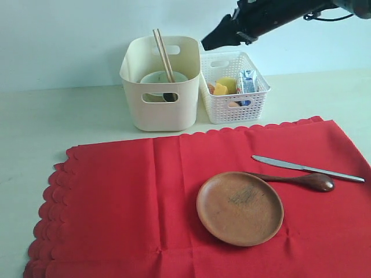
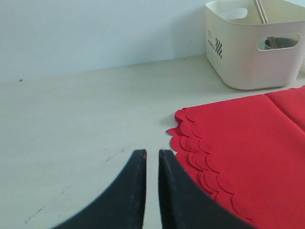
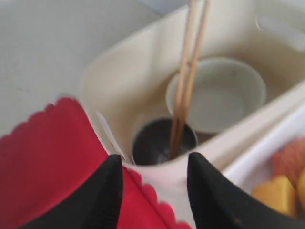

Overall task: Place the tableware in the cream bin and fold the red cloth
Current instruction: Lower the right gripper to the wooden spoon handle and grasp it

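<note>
Three pieces, the plate (image 1: 240,208), spoon (image 1: 301,180) and knife (image 1: 307,168), are found on the red cloth (image 1: 127,197). Chopsticks (image 1: 163,55), bowl (image 1: 156,78) and cup (image 3: 157,143) are seen in the cream bin (image 1: 159,113). The right end effector (image 3: 155,160) is held above it, jaws apart and empty; the left end effector (image 2: 151,155) is closed together over the counter (image 2: 71,119). A reach down to the knife or spoon is probably called for next.

Blurred, cropped and half-hidden things

Beyond the right claw (image 3: 155,157), the bin (image 3: 119,81), cup (image 3: 150,143) and chopsticks (image 3: 184,62) are all blurred, the chopsticks cropped at the edge. Far ahead of the left claw (image 2: 152,152), the bin wall hides the cup but for a sliver through its cut-out. The cloth (image 1: 116,197) runs off the exterior view's bottom edge.
</note>
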`<action>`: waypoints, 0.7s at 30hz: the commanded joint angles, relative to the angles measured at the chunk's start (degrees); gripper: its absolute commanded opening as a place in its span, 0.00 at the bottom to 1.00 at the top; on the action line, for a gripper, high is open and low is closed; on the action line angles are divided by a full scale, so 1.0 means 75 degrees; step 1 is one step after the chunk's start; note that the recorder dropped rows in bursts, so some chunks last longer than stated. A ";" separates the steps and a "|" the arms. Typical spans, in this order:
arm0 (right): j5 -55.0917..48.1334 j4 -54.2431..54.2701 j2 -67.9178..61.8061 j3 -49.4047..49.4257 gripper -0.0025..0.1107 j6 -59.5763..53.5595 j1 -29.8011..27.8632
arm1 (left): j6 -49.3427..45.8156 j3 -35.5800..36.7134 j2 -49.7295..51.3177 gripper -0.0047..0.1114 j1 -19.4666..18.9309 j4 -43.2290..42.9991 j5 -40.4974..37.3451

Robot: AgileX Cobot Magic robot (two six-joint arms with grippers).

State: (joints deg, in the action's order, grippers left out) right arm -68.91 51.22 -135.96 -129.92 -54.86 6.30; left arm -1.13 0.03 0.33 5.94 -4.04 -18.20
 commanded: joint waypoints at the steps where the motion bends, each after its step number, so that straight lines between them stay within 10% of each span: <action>1: -0.0141 -0.2411 0.0274 -0.0021 0.40 0.1753 -0.0013 | -0.0023 -0.0004 -0.0044 0.14 0.0042 -0.0044 0.0040; 21: -0.0141 -0.3554 0.1275 0.4304 0.40 0.1379 0.0252 | -0.0023 -0.0004 -0.0044 0.14 0.0042 -0.0044 0.0040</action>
State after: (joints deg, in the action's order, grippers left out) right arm -69.99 24.57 -127.14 -100.87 -42.30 7.07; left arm -1.13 0.03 0.33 5.94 -4.04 -18.20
